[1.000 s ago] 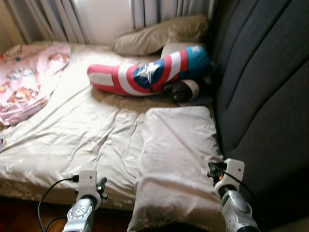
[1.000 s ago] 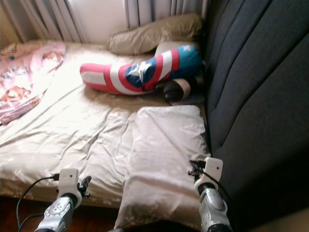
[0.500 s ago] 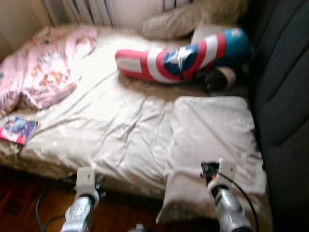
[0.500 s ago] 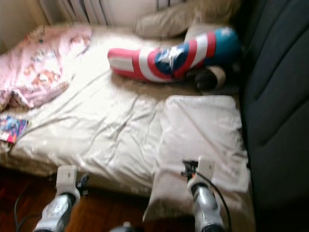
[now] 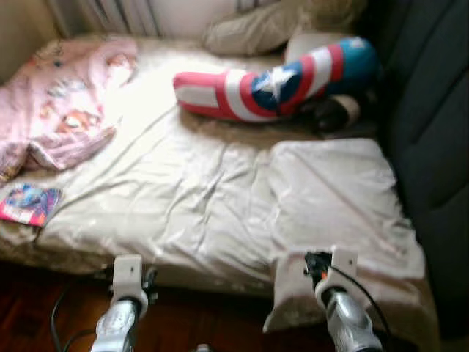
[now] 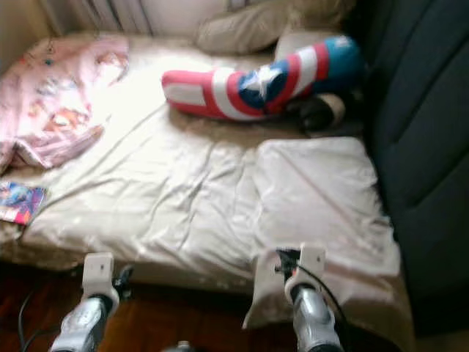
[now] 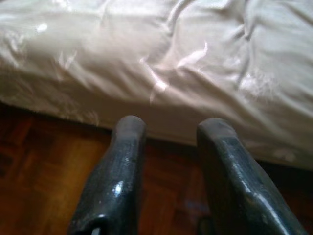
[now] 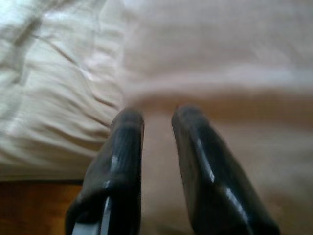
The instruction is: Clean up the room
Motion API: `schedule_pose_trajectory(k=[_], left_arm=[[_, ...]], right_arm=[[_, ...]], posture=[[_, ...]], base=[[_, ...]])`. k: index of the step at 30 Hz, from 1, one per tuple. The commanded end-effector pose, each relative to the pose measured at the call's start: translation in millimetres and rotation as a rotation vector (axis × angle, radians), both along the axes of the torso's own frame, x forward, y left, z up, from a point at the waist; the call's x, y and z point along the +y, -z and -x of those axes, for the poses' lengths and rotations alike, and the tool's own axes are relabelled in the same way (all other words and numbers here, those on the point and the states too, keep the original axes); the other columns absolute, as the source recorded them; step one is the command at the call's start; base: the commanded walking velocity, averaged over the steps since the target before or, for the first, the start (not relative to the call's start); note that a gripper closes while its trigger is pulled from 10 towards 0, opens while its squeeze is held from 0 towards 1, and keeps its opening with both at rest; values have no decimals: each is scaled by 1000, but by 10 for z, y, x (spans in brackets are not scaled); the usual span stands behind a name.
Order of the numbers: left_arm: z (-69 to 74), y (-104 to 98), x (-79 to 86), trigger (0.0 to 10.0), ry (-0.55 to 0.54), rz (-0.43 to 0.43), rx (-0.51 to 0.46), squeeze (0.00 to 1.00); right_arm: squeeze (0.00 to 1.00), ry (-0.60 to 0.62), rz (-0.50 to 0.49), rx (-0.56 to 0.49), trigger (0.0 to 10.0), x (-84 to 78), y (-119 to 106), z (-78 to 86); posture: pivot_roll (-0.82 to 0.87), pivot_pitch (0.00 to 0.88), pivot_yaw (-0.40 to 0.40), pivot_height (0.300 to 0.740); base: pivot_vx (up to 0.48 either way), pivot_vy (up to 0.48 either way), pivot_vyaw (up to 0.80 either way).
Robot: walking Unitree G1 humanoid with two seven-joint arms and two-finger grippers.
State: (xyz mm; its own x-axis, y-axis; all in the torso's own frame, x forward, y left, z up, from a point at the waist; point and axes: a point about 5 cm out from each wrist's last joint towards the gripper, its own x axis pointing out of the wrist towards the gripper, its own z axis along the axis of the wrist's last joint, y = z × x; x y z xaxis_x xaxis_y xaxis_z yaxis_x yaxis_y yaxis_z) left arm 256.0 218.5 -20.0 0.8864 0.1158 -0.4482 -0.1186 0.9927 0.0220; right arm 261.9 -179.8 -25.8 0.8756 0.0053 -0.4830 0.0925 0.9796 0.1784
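Camera: swung toward the robot's left and back from the bed (image 5: 183,198); all things sit further right in frame.
Newly in frame: colourful book (image 5: 29,204) at the left edge, dark wood floor (image 5: 44,308) along the bottom.
Pink blanket (image 5: 66,103): more of it visible, upper left.
Dark headboard (image 5: 432,110): narrower strip at the right.
Sharpness: blurred, as half a second ago.

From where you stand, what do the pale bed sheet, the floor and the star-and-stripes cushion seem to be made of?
The pale cream bed sheet looks like a satiny woven fabric: it shines and creases softly. The reddish-brown floor appears to be polished wood, possibly parquet, with block-like grain. The long red, white and blue star-and-stripes cushion seems to be stuffed printed cloth, plump and matte.
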Motion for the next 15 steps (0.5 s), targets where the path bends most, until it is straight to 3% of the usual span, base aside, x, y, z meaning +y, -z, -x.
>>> schedule_pose_trajectory(k=[1, 5, 7, 8, 11, 15], left_arm=[[106, 112, 2, 10000, -20, 28, 69, 0], [162, 167, 12, 10000, -21, 31, 110, 0], [217, 220, 20, 10000, -22, 32, 155, 0], [217, 220, 20, 10000, -22, 32, 155, 0], [337, 337, -28, 10000, -4, 34, 250, 0], [426, 409, -54, 10000, 0, 32, 306, 0]], right_arm=[[0, 4, 25, 111, 10000, -88, 179, 215], [0, 21, 56, 179, 10000, -207, 264, 344], [0, 40, 93, 255, 10000, -319, 352, 494], [0, 40, 93, 255, 10000, -319, 352, 494], [0, 42, 94, 377, 10000, -345, 506, 755], [0, 26, 97, 417, 10000, -296, 564, 845]], posture=[[57, 164, -2, 740], [56, 150, -7, 740], [51, 150, -4, 740], [51, 150, -4, 740], [51, 135, 0, 740], [59, 127, 2, 740]], base=[[0, 368, 0], [0, 368, 0], [0, 368, 0], [0, 368, 0], [0, 370, 0], [0, 368, 0]])
